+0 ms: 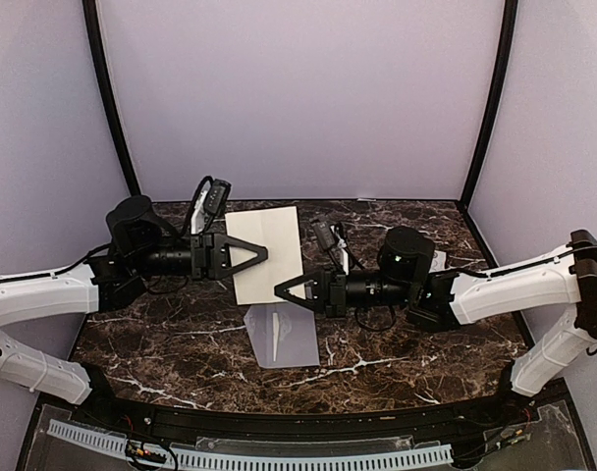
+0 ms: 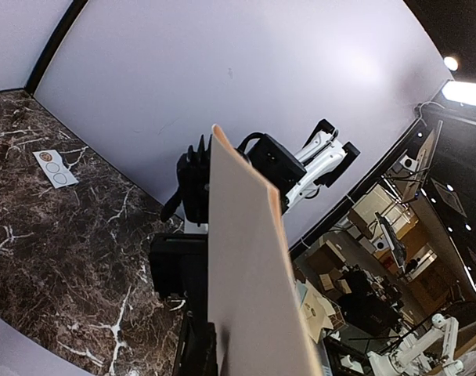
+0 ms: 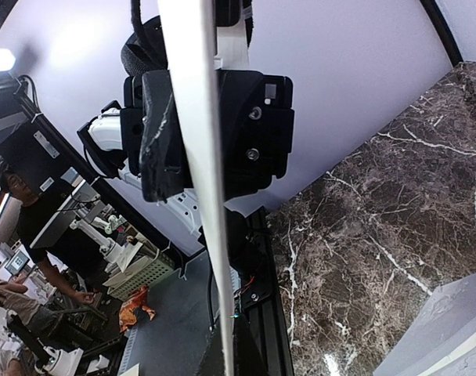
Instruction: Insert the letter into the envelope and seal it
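The letter (image 1: pixel 269 245), a cream sheet, is held up above the table between both grippers. My left gripper (image 1: pixel 263 253) is closing on its left side. In the left wrist view the letter (image 2: pixel 250 266) rises out of the left gripper (image 2: pixel 214 348). My right gripper (image 1: pixel 280 291) is shut on the sheet's lower right edge. The right wrist view shows the letter (image 3: pixel 203 172) edge-on, running down into the right gripper (image 3: pixel 232 352). The grey-lavender envelope (image 1: pixel 282 336) lies flat on the marble table below the letter. Its corner (image 3: pixel 449 329) shows in the right wrist view.
A small white sticker sheet (image 2: pixel 54 168) with circles lies on the marble table (image 1: pixel 181 343) near the right wall. Lavender walls (image 1: pixel 298 98) close in the back and sides. Both arms reach in over the middle of the table.
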Action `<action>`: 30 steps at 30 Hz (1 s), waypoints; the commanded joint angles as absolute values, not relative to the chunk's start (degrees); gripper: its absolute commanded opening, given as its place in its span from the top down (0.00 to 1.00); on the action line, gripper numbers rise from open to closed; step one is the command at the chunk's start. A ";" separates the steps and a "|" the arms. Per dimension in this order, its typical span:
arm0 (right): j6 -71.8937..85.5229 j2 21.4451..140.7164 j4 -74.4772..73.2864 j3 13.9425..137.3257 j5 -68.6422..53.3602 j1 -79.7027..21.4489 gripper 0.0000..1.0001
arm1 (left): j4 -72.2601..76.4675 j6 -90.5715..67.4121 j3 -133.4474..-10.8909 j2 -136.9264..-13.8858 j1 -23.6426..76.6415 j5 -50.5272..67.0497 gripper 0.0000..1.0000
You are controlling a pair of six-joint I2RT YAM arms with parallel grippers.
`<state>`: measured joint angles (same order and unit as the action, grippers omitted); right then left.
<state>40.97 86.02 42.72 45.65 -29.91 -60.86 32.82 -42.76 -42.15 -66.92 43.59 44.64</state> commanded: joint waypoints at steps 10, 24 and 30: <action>39.17 84.49 39.88 46.98 -24.90 -61.32 1.00 | 21.78 -36.91 -42.35 -65.30 44.11 35.27 1.00; 35.06 85.01 29.81 50.36 -17.66 -62.35 0.85 | 13.02 -36.58 -44.62 -67.25 44.11 25.67 1.00; 34.75 79.86 27.09 48.17 -11.87 -62.40 0.38 | 10.14 -36.75 -42.92 -64.96 43.74 24.47 1.00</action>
